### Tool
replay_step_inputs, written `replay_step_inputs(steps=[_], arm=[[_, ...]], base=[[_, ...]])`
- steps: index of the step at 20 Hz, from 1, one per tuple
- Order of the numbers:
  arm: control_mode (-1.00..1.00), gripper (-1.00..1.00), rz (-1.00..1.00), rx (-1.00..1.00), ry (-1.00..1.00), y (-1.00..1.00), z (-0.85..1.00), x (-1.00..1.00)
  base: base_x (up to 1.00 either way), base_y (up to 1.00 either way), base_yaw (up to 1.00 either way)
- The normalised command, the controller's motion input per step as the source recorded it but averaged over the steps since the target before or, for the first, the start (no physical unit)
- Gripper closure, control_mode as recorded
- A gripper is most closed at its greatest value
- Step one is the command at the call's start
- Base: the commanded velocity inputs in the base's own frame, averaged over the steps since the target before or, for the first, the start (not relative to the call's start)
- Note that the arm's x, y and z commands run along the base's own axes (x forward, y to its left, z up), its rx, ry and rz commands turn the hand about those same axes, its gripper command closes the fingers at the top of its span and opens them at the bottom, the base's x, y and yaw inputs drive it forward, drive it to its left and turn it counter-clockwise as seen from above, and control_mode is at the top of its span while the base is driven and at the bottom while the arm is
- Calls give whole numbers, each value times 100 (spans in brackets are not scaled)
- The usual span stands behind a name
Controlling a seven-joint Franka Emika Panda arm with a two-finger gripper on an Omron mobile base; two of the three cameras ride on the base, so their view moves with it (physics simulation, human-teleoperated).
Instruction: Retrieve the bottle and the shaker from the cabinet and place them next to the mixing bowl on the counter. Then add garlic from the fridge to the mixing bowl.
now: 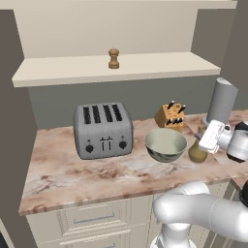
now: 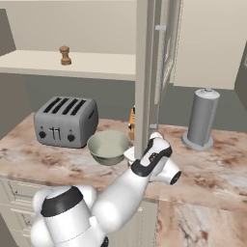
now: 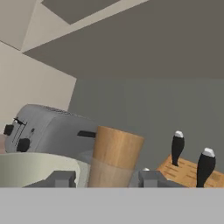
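Gripping the bottle by its neck, the tool is clenched on it just below the brown stopper, and the olive body is sitting low at the bench, just right of the bowl. Whether the base is already resting on the marble cannot be told. Doing this step well is probably a matter of keeping the bottle upright, lowering it straight until it stands firm, and leaving a small gap to the bowl's rim so nothing is getting nudged. The knife block is standing close behind, so backing the tool out should be going up and away, not rearward. The shaker is waiting on the cabinet shelf above the toaster, likely next.
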Motion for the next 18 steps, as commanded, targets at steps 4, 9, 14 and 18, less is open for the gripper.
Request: replay_step_inputs(steps=[4,9,14,18], arm=[[-100,100,3,0,0,-3,-17,0],[-100,100,4,1,0,-14,-20,4],[-100,100,1,0,-7,0,-4,5],[-100,100,0,10,-5,0,0,15]], base=[[0,0,0],[0,0,0],[0,0,0],[0,0,0]])
